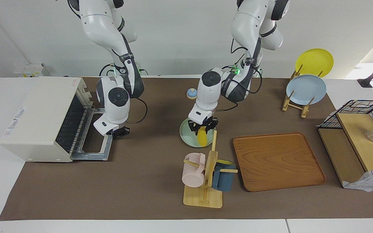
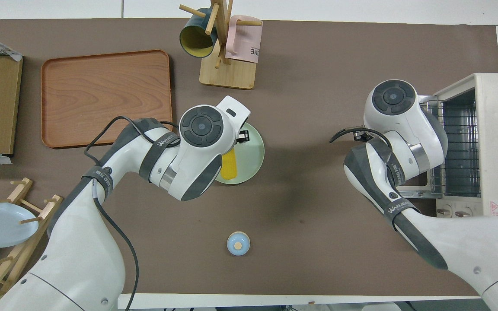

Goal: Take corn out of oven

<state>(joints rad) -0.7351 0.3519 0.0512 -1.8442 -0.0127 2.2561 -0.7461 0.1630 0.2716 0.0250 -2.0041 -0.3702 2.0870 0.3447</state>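
Corn (image 1: pixel 202 136) already out of oven (image 1: pixel 40 118), held over pale green plate (image 1: pixel 186 136) mid-bench, pinched in left pincer (image 1: pixel 202 127). Next, by judgement: carry to wooden tray, release. Right pincer (image 1: pixel 119 132) waited over dropped oven door (image 1: pixel 93 144); spread or pressed, cannot tell. "WANJEE" read on forearm bands.

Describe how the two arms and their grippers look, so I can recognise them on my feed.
Both the left arm and right arm have glossy white shells with dark grey joint bands and round dark grey caps. A grey band on each forearm carries white lettering. Thin black cables run along both. The left gripper and right gripper have black fingers under white housings. Green lights glow near each wrist.
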